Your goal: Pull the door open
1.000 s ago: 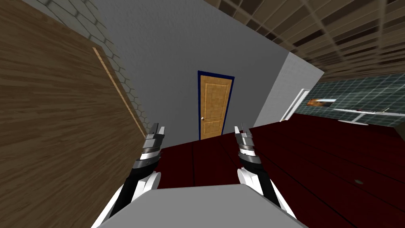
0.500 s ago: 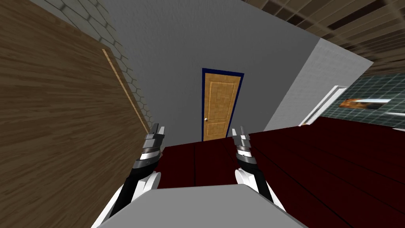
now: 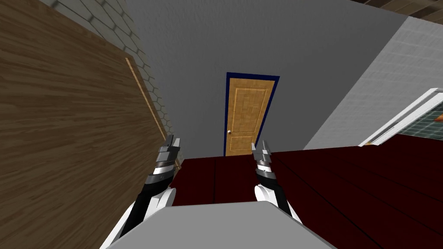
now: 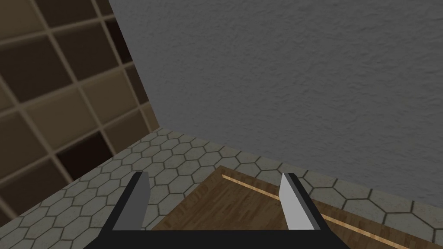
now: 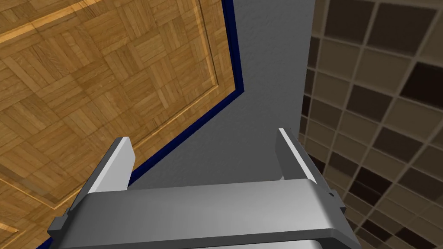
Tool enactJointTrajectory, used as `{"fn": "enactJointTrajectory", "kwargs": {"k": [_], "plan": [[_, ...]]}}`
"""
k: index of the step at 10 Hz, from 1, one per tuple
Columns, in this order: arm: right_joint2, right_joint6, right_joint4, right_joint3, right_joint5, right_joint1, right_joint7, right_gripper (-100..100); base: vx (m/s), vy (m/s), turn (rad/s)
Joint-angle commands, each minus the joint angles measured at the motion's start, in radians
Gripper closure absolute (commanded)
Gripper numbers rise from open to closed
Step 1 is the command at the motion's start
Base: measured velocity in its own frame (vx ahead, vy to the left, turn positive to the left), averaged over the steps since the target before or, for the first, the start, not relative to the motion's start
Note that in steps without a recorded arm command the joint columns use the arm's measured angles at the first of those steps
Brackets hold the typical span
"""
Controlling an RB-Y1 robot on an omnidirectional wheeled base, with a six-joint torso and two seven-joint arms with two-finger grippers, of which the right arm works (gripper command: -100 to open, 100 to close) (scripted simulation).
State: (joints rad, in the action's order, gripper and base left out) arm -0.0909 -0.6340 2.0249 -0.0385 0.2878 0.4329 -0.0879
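**Door shut at 12 o'clock, both grippers wide and empty**

Head view: The door (image 3: pixel 248 116), tan parquet wood with two raised panels, sits shut in a dark blue frame (image 3: pixel 253 75) at 12 o'clock. It is set in a grey wall (image 3: pixel 203 47), well apart from both arms. Its small pale knob (image 3: pixel 228 132) is on the door's 9 o'clock edge, a little below mid height. Both forearms reach straight forward, side by side, over a dark red floor (image 3: pixel 346 186). The left gripper (image 3: pixel 172 140) is at 11 o'clock, just beside a big brown wood panel (image 3: pixel 65 129) that takes the 9 o'clock side. The right gripper (image 3: pixel 262 145) is at 1 o'clock, its tips lined up with the door's 5 o'clock corner. Hexagon tiles (image 3: pixel 149 86) show between panel and wall. A white frame (image 3: pixel 402 123) stands at 2 o'clock.

Left wrist view: The hand tilts upward. Its fingers (image 4: pixel 137 201) stand wide apart with nothing between them. Beyond them lie the panel's top edge with a pale strip (image 4: pixel 259 190), then tiles, then the wall, with a ceiling (image 4: pixel 52 86) of brown squares to one side.

Right wrist view: This hand also tilts upward, toward the door's top corner. Its fingers (image 5: pixel 114 166) are spread wide and hold nothing. The door and blue frame lie beyond one finger, bare wall lies between the two, and the ceiling lies beyond the other.
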Motion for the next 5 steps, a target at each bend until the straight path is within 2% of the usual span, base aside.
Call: {"fn": "enactJointTrajectory", "kwargs": {"k": [1, 5], "plan": [[-0.004, -0.019, -0.033, -0.011, 0.029, -0.005, -0.028, -100, 0.087, -0.029, 0.150], [-0.017, -0.054, -0.112, -0.034, 0.105, -0.022, -0.096, -100, 0.087, -0.033, 0.153]]}}
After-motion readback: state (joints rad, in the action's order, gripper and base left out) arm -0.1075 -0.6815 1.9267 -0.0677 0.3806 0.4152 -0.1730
